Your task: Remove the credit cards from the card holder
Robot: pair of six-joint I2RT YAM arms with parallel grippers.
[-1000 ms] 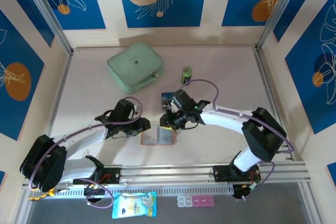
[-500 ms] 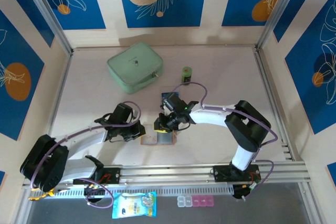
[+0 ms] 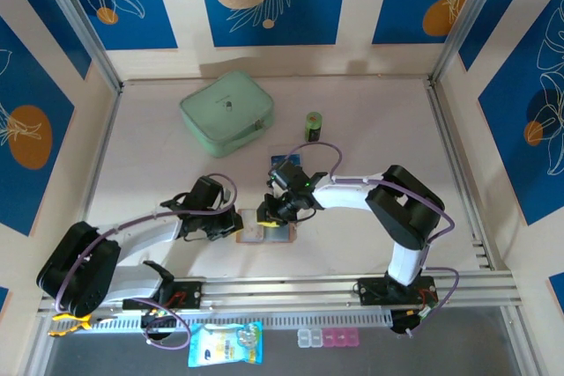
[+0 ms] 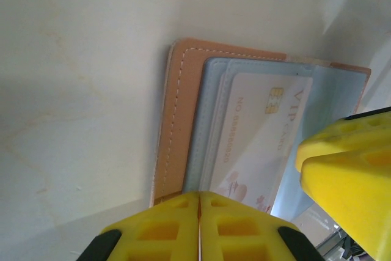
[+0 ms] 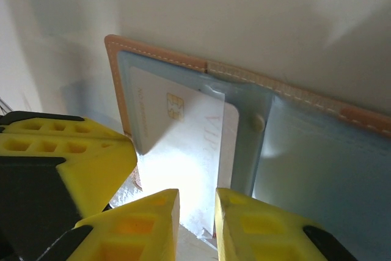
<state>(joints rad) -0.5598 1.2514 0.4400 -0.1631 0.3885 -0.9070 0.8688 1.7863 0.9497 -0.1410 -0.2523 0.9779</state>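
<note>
The tan card holder (image 3: 263,230) lies open on the table between both grippers, grey pockets up (image 4: 183,102) (image 5: 293,87). A white credit card (image 4: 256,132) (image 5: 189,132) with a gold chip sticks partly out of its pocket, one corner lifted. My right gripper (image 3: 270,215) (image 5: 197,212) hangs over that card's free end, jaws a narrow gap apart, the card's face showing between them. My left gripper (image 3: 234,223) (image 4: 200,198) is shut, its tips at the holder's left edge. A blue credit card (image 3: 284,165) lies on the table behind the right gripper.
A mint-green zip case (image 3: 226,114) sits at the back left and a small green cylinder (image 3: 313,125) behind the blue card. A plastic packet (image 3: 225,343) and a pill box (image 3: 330,337) lie in front of the arm rail.
The left gripper has shut and shifted slightly toward me to the holder's left edge. The right gripper has come down and slightly forward and left onto the holder.
</note>
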